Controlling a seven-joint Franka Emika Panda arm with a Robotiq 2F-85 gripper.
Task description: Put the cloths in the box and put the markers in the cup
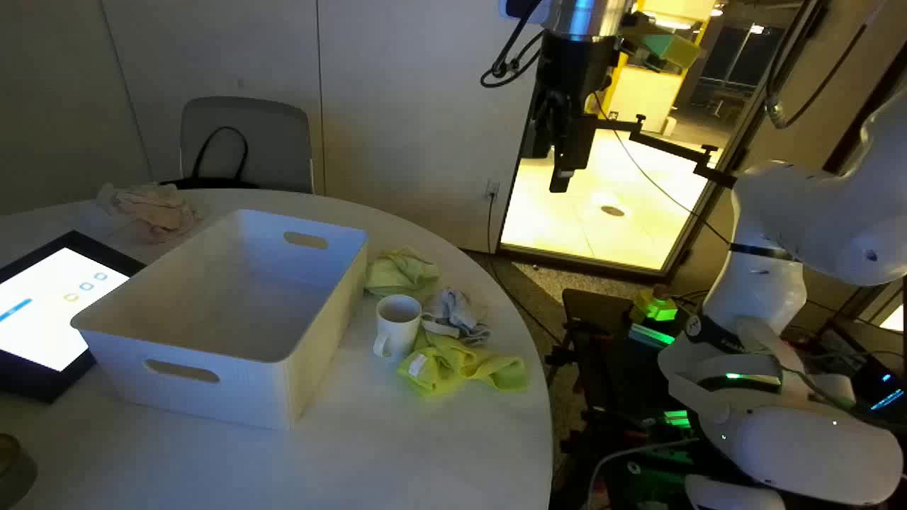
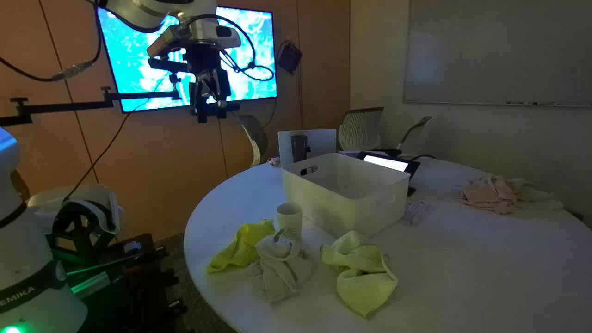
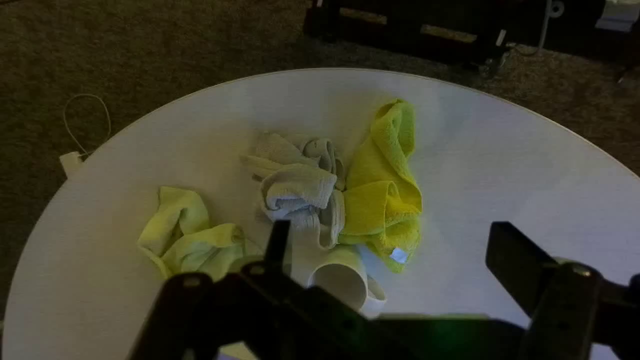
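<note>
A white box (image 1: 248, 389) stands on the round table and also shows in an exterior view (image 2: 379, 208); its visible inside looks bare. A white mug (image 1: 398, 327) stands upright beside it. Around the mug lie a bright yellow cloth (image 3: 382, 200), a grey cloth (image 3: 300, 185) and a pale yellow-green cloth (image 3: 192, 235). A pink cloth with whitish cloth beside it (image 1: 152, 209) lies beyond the box. My gripper (image 3: 390, 235) is open and empty, high above the table, as in both exterior views (image 1: 551, 166) (image 2: 212, 113). No markers show; the mug's bottom is hidden.
A tablet with a lit screen (image 1: 42, 312) lies against the far side of the box. A white panel (image 2: 323, 143) stands behind the box. A dark round object (image 1: 14, 467) sits at the table's near corner. A chair (image 1: 276, 142) stands behind the table (image 1: 425, 453).
</note>
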